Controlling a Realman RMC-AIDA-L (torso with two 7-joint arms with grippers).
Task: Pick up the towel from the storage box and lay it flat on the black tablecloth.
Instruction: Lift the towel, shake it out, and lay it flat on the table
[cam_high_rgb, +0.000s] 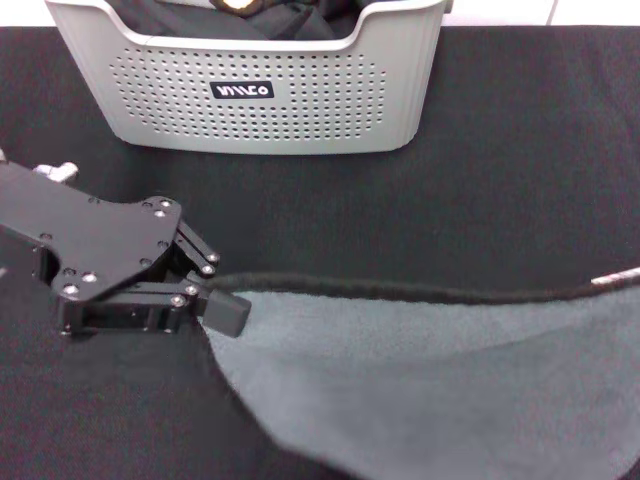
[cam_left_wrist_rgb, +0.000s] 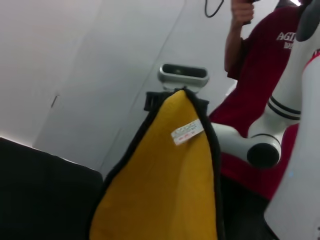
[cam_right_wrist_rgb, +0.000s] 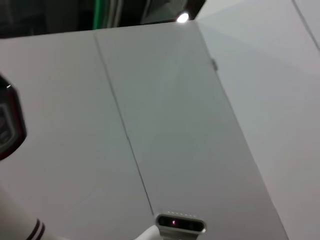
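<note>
The towel (cam_high_rgb: 430, 380) is spread gray face up across the near right of the head view. Its black stitched border runs taut from my left gripper (cam_high_rgb: 222, 302) to the right edge of the picture. My left gripper is shut on the towel's left corner, raised over the black tablecloth (cam_high_rgb: 500, 180). In the left wrist view the towel (cam_left_wrist_rgb: 160, 190) shows its orange-yellow face, black edging and a small white label. The storage box (cam_high_rgb: 260, 90) stands at the back, behind the left gripper. My right gripper is out of view.
A black fabric bundle (cam_high_rgb: 190, 15) lies inside the storage box. A person in a red shirt (cam_left_wrist_rgb: 260, 75) stands behind the robot in the left wrist view. The right wrist view shows white walls and the robot's head camera (cam_right_wrist_rgb: 180, 223).
</note>
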